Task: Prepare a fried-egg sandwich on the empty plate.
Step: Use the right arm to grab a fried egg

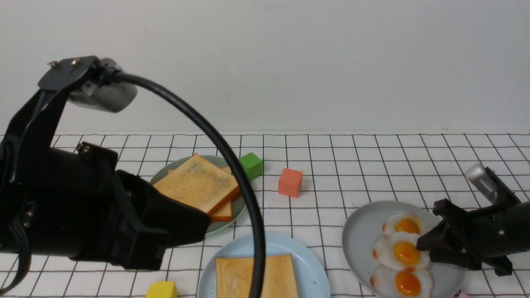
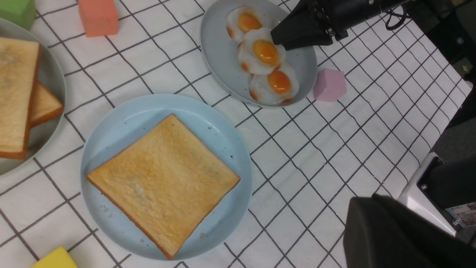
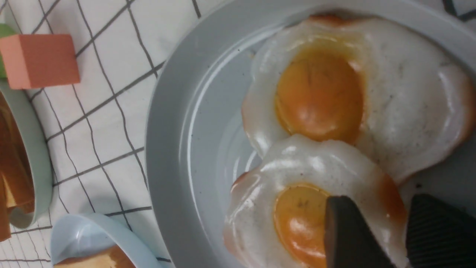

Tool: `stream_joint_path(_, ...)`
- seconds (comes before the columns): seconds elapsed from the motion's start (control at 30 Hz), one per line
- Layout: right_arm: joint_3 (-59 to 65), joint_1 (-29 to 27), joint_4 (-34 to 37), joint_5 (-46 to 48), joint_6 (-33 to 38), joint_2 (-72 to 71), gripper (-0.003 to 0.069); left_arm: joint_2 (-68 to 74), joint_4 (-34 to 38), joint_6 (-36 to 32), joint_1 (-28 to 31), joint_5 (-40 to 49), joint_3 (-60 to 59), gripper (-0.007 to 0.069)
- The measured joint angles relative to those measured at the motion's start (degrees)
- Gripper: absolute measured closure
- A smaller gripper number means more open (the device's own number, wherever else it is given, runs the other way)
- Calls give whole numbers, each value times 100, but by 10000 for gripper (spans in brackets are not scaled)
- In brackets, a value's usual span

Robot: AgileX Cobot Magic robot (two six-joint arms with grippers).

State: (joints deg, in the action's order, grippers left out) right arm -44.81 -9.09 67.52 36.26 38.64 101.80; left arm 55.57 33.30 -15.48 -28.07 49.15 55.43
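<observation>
Lower right in the front frame, my right gripper [image 3: 379, 208], jaws narrow, straddles the white rim of the light, likely slippery middle fried egg [image 1: 403, 253]; whether it grips I cannot tell.

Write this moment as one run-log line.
step: egg pickup | right hand: astride middle egg | blue plate: one toast | left hand: shut

Bright, even, diffuse light; shadows soft and faint. Glare glints on the fried egg [image 3: 305, 167]; the right pincer [image 3: 375, 203] looks blurred.
</observation>
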Motion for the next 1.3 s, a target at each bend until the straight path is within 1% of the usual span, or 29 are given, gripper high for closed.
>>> stream_joint_path(0.03, 0, 0, 38, -2, 86, 6, 480, 0, 0, 0, 0, -4, 0, 638)
stream_joint_path(0.07, 0, 0, 50, -2, 117, 11, 512, 0, 0, 0, 0, -4, 0, 638)
stream_joint_path(0.1, 0, 0, 50, -2, 124, 11, 527, 0, 0, 0, 0, -4, 0, 638)
stream_joint_path(0.13, 0, 0, 55, 34, 176, 11, 584, 0, 0, 0, 0, -4, 0, 638)
stream_joint_path(0.17, 0, 0, 69, 52, 182, 11, 599, 0, 0, 0, 0, -4, 0, 638)
stream_joint_path(0.27, 0, 0, 69, 65, 188, 11, 600, 0, -14, 6, 0, -4, 0, 638)
stream_joint_path(0.4, 0, 0, 69, 97, 188, -19, 600, 0, -222, 293, 0, 82, 0, 638)
stream_joint_path(0.53, 0, 0, 64, 209, 188, -319, 604, -21, -725, 863, 0, 418, 0, 638)
stream_joint_path(0.6, 0, 0, 64, 275, 188, -509, 622, -60, -920, 1049, 0, 542, -4, 638)
stream_joint_path(0.63, 0, 0, 70, 353, 188, -721, 659, -152, -1128, 1215, 0, 724, -6, 638)
stream_joint_path(0.67, 0, 0, 78, 415, 188, -876, 667, -234, -1246, 1293, 0, 787, -6, 638)
stream_joint_path(0.8, 0, 57, 317, 818, 188, -1430, 670, -604, -1676, 1701, 0, 942, -6, 637)
stream_joint_path(0.83, 0, 67, 331, 837, 188, -1430, 670, -626, -1698, 1701, 0, 941, -6, 637)
stream_joint_path(0.87, 0, 154, 428, 972, 188, -1553, 670, -731, -1808, 1818, 0, 958, -6, 637)
stream_joint_path(0.93, 0, 647, 663, 1095, 188, -1733, 670, -1015, -2083, 2161, 0, 978, -11, 637)
stream_joint_path(0.97, 0, 694, 686, 1095, 188, -1733, 670, -1035, -2099, 2161, 0, 984, -11, 637)
stream_joint_path(1.0, 0, 1103, 871, 1078, 182, -1750, 670, -1171, -2216, 2301, 0, 1003, -29, 636)
stream_joint_path(1.03, 0, 1159, 893, 1078, 182, -1750, 670, -1185, -2229, 2311, 0, 1003, -28, 635)
stream_joint_path(1.07, 0, 1497, 1068, 987, 182, -1729, 670, -1275, -2288, 2349, 0, 1039, -47, 634)
stream_joint_path(1.1, 0, 1668, 1128, 933, 196, -1713, 670, -1297, -2309, 2355, 0, 1046, -56, 634)
stream_joint_path(1.17, 0, 2438, 1548, 662, 360, -1551, 670, -1383, -2361, 2395, 0, 1105, -88, 631)
stream_joint_path(1.2, 0, 2661, 1680, 557, 443, -1471, 669, -1390, -2361, 2403, 0, 1105, -103, 630)
stream_joint_path(1.23, 0, 2832, 1772, 457, 520, -1393, 668, -1390, -2361, 2403, 0, 1111, -125, 629)
stream_joint_path(1.3, 0, 2959, 1816, 324, 580, -1312, 664, -1390, -2365, 2408, 0, 1118, -149, 628)
